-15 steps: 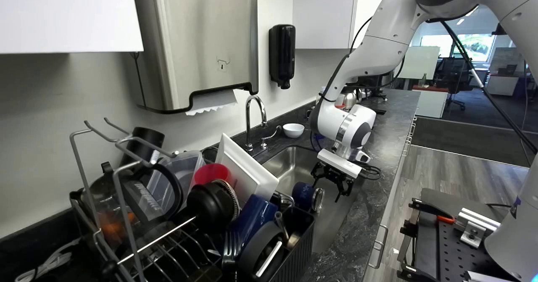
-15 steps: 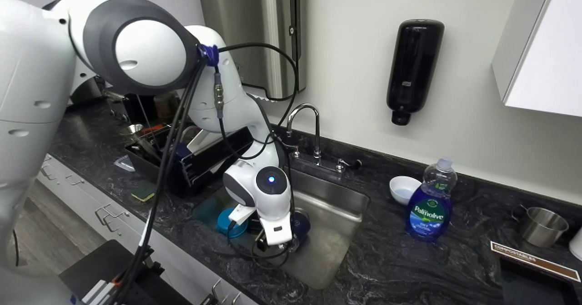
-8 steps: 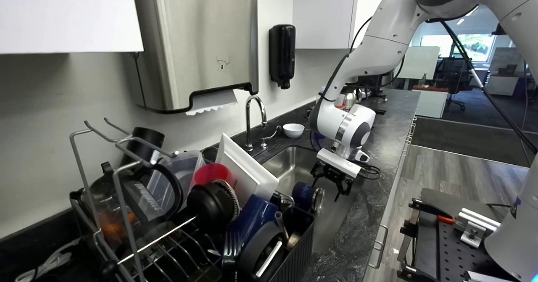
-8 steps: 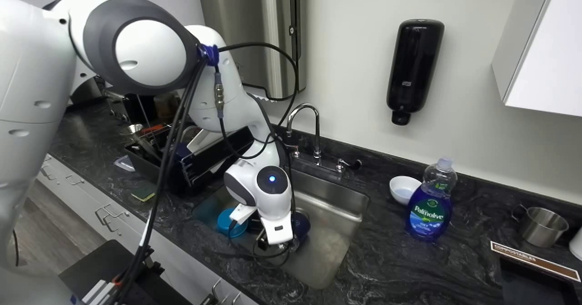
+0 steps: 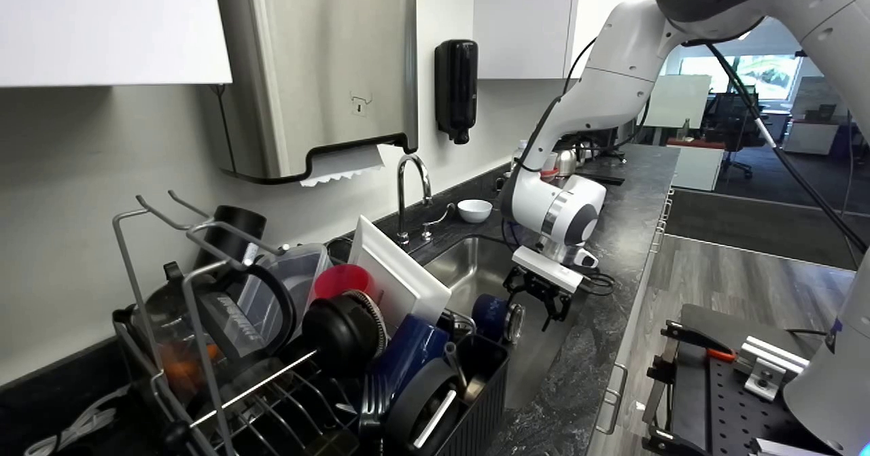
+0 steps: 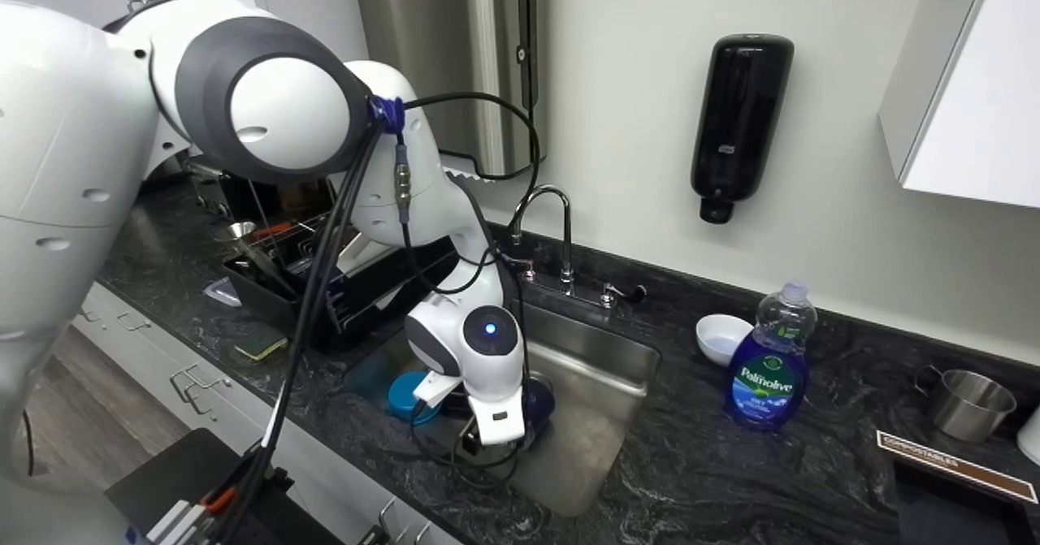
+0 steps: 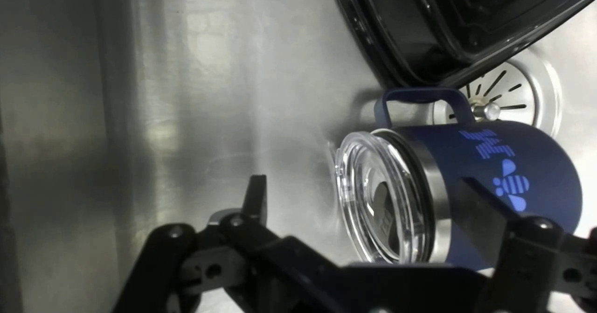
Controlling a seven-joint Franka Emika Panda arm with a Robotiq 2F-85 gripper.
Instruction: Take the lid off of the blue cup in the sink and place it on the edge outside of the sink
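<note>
Wrist view: your claw [image 7: 364, 180] is spread and grips nothing. Ahead of it, the clear round plastic lid [image 7: 373, 196] sits at the mouth of the navy-blue, steel-rimmed mug [image 7: 494, 156], which lies on its side in the rectangular stainless-steel sink [image 7: 280, 93]. Caution: if you close now, you may clamp the mug instead, since one finger [image 7: 485, 219] overlaps it in view. A tight seal could drag the mug along; slick plastic could slip. Around the claw, the dark marbled stone surface [image 6: 691, 480] borders the sink. Well apart stands a blue plastic dish-soap bottle [image 6: 768, 374]; farthest off, a bright window [image 5: 771, 75].
</note>
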